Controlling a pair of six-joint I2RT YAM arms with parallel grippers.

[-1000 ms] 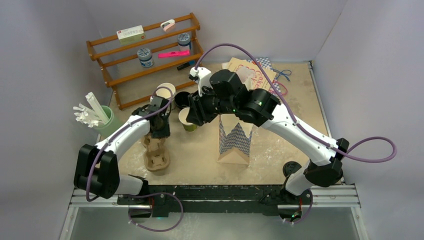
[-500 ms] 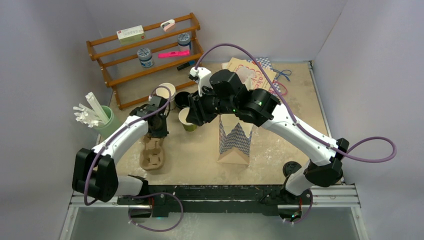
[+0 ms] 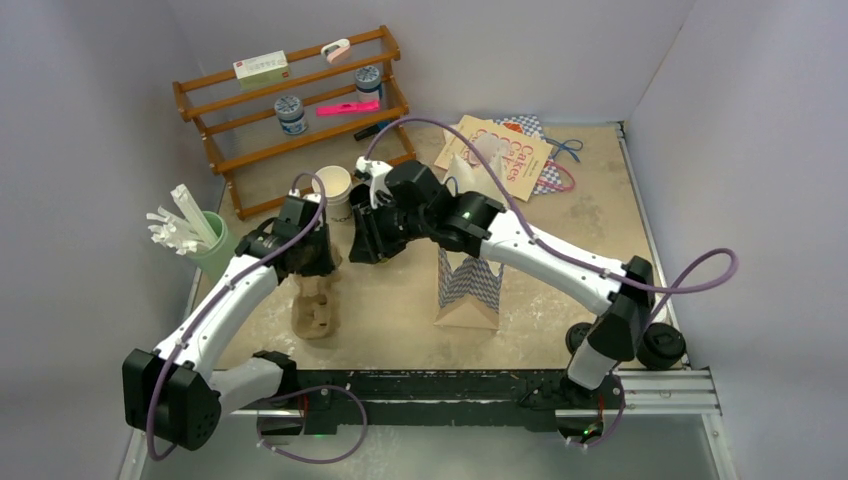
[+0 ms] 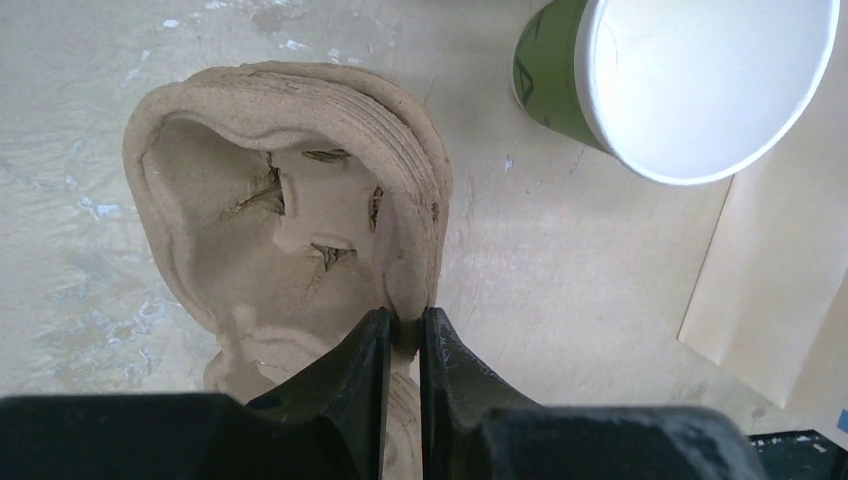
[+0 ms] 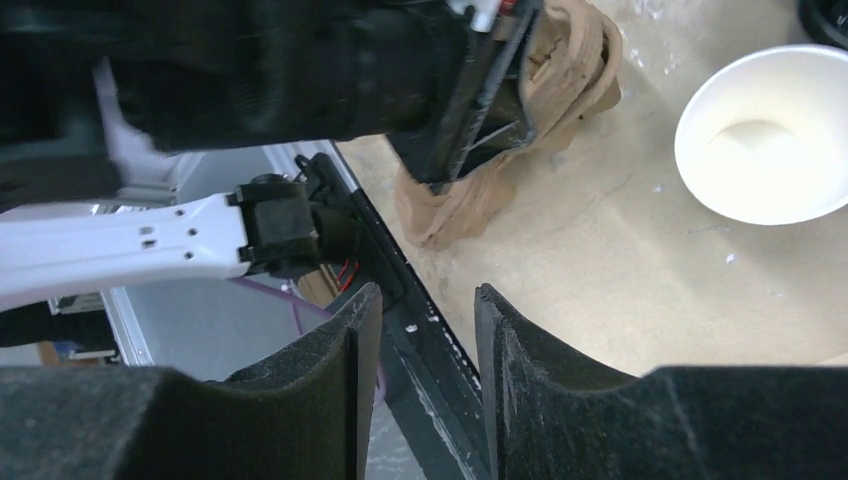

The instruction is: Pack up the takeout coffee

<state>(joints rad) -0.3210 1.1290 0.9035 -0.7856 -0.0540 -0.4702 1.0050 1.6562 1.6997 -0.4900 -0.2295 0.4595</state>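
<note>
L gripper (image 4: 403,325) clamped on rim of carrier (image 4: 290,200) — fingers nearly together, thin pulp wall pinched between. Carrier's well lies ahead-left of the fingertips, tilted, held off table (image 4: 560,260). Green cup (image 4: 545,70), white inside, upright, ahead-right of L fingers, near carrier but apart. Tan bag (image 4: 780,290) off to right of fingers.

R gripper (image 5: 425,300) above table, fingers apart, nothing between. Ahead of R fingertips: L gripper w/ carrier. Green cup ahead-right.

Of the black cup (image 5: 828,12), only a dark edge in view, far ahead-right of R fingers, past green cup. Prob. the cup, can't tell for sure. In top view partly hidden under R arm.
</note>
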